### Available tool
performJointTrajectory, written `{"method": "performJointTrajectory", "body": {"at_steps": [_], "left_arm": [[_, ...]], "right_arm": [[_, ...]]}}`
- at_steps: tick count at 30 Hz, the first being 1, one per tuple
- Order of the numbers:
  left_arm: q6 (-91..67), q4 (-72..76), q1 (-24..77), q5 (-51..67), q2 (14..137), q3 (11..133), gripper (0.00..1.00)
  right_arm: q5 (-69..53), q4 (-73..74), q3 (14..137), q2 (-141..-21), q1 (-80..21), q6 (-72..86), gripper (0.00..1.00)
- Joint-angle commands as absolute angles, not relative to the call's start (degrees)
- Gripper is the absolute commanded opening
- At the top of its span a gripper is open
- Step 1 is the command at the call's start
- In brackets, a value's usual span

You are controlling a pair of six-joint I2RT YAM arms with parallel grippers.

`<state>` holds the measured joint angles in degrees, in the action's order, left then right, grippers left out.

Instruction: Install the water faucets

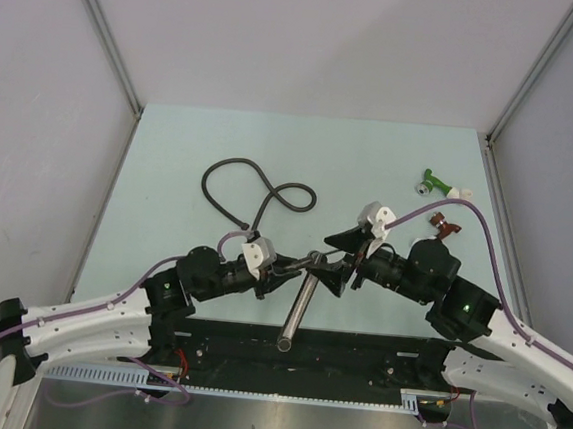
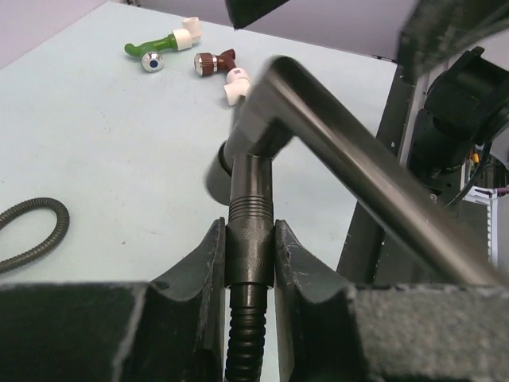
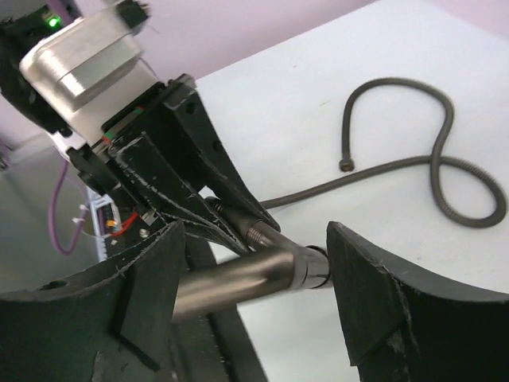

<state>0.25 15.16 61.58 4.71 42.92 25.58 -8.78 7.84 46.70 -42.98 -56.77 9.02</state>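
Two parts had to be kept on one line for the step judged to be in hand, the joining of the flexible hose (image 1: 232,170) to the faucet (image 1: 299,301): the knurled hose connector (image 2: 251,239) and the faucet's stub, so that no thread would be crossed. The left gripper (image 1: 292,267) was clamped on the connector, which was met by the faucet between the two arms. The right gripper (image 3: 254,267) was spread wide around the faucet's elbow; whether it was pressed could not be told.
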Motion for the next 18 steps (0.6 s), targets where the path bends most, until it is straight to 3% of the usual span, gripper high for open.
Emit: {"method": "performJointTrajectory", "body": {"at_steps": [1,10,18], "left_arm": [[-3.69,20.57,61.09,2.55,43.59,30.94,0.00],[-6.59,20.04,60.12,0.18,44.65,31.46,0.00],[-5.89,20.30,59.85,-1.93,42.10,29.97,0.00]], "right_arm": [[-0.54,6.33,46.67,-41.66,-63.00,-5.86,0.76],[23.62,6.77,46.41,-45.08,-79.52,-14.77,0.79],[28.22,7.03,42.19,-40.18,-78.40,-6.62,0.82]]}}
